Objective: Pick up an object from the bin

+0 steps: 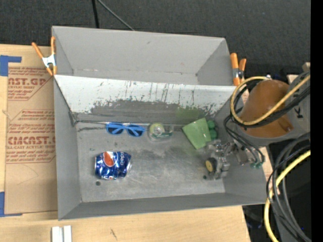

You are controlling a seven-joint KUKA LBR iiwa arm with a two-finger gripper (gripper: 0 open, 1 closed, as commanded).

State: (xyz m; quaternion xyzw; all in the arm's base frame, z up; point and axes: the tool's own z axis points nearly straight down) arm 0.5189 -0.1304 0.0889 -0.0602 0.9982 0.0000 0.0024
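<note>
Gripper [217, 163] low, right side of metal bin [161, 181], beside green plastic block [196, 133] — opening unreadable; crumpled blue can [112, 165] apart.

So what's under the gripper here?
Bare bin floor shows around the gripper; a green plastic piece lies beside it, toward the back wall. Anything directly beneath is covered.

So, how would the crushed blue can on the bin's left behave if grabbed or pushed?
The crushed can is probably light and would slide on the bin floor rather than roll, being flattened. Its dented, glossy skin may give further or slip under a pinch.
</note>
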